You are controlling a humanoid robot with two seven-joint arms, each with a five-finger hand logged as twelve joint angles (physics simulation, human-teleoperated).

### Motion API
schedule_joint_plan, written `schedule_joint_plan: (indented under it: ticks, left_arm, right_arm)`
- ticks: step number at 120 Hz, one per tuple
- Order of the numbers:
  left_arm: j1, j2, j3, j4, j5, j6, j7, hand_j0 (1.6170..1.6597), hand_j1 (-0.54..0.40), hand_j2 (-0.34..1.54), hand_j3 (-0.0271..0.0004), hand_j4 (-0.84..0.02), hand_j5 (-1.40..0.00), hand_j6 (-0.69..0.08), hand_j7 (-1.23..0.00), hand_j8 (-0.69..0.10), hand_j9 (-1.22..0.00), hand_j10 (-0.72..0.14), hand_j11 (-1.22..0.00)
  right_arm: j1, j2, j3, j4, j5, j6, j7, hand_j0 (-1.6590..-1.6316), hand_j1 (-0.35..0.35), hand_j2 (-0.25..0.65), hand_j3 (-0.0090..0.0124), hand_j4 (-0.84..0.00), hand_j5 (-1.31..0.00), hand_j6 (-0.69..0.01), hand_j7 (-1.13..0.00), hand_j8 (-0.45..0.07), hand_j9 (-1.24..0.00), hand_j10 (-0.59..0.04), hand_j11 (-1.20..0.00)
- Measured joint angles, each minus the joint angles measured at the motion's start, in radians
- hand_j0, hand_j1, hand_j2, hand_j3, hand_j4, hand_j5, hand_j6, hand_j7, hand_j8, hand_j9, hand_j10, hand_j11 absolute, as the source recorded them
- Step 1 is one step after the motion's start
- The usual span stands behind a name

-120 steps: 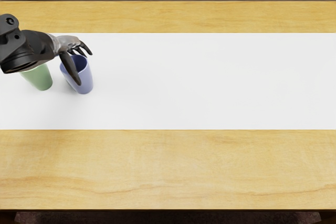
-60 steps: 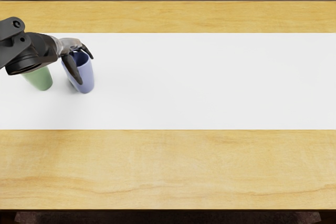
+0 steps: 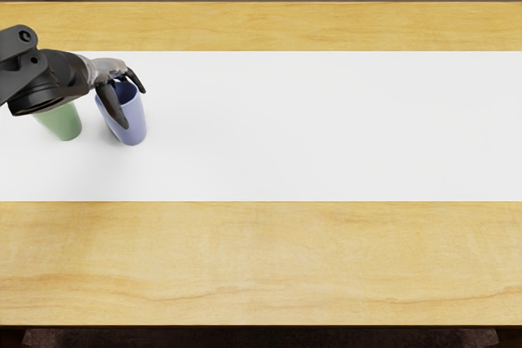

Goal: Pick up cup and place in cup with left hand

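Observation:
My left hand (image 3: 134,107) is at the blue cup (image 3: 135,126) on the left part of the white strip. The thumb lies across the cup's near side and the fingers bend over its far rim, so the hand is shut on it. The cup's opening faces up, and its base looks to be at the strip's surface; I cannot tell if it is lifted. Just left of it stands the green cup (image 3: 67,123), its top hidden beneath the left wrist and forearm.
The white strip (image 3: 326,128) runs across the wooden table (image 3: 269,258), with bare wood in front of and behind it. A brown wall rises beyond the far edge. The right arm is not in view.
The left hand's fingers have curled in from a wider spread onto the blue cup, and the hand has shifted slightly right. The cup has moved very slightly right. The green cup stands still.

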Motion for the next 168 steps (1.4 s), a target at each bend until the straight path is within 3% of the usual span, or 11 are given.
schedule_joint_plan:
  ticks: [19,92,168]
  left_arm:
    - [-0.008,0.0,0.0,0.0,-0.008,-0.002,0.0,1.6538,-0.063,-0.03,0.0,-0.398,-0.56,-0.334,-0.57,-0.3,-0.57,-0.386,-0.57]
    - [-0.072,0.016,-0.002,-0.001,-0.011,-0.011,0.0,1.6535,-0.093,0.07,0.0,-0.438,-0.59,-0.332,-0.6,-0.268,-0.6,-0.362,-0.6]
    - [-0.162,0.154,-0.002,-0.009,-0.04,-0.097,0.0,1.6526,-0.11,0.1,0.0,-0.426,-0.6,-0.3,-0.63,-0.247,-0.61,-0.364,-0.61]
  right_arm:
    - [0.0,0.0,0.0,0.0,0.0,0.0,0.0,-1.6581,-0.349,0.0,0.0,0.0,0.0,-0.001,0.0,-0.001,0.0,0.0,0.0]
    - [0.0,0.0,0.0,0.0,0.0,0.0,0.0,-1.6581,-0.349,0.0,0.0,0.0,0.0,-0.001,0.0,-0.001,0.0,0.0,0.0]
    - [0.001,0.0,-0.001,0.0,0.0,0.0,0.0,-1.6581,-0.349,0.0,0.0,0.0,0.0,-0.001,0.0,-0.001,0.0,0.0,0.0]
